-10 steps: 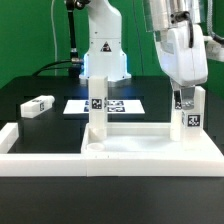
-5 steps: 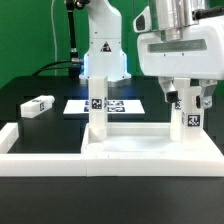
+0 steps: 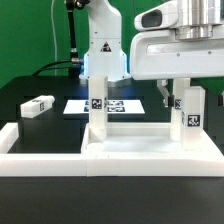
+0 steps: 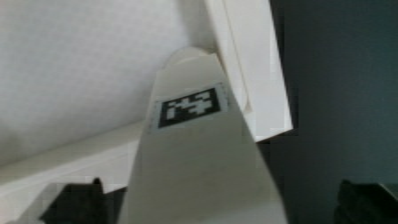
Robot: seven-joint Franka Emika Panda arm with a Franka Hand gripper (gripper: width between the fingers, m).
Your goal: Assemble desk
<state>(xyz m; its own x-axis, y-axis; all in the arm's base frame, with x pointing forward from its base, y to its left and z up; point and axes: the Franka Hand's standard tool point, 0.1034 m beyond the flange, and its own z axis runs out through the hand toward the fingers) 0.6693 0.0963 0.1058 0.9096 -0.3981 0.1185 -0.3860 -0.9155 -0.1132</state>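
The gripper (image 3: pixel 186 96) hangs over an upright leg (image 3: pixel 190 125) at the desk top's (image 3: pixel 150 152) corner. Its jaws stand open, clear of the leg on both sides.

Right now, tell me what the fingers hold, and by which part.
Nothing is held. The gripper stands open at the top of the upright leg; the wrist view shows its fingers clear of the leg's sides.

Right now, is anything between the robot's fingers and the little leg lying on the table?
Maybe. The open fingers hang over one upright leg; the loose leg lies on the table at the exterior view's left. Another upright leg stands between them in that view, so a low sideways move might bump it.
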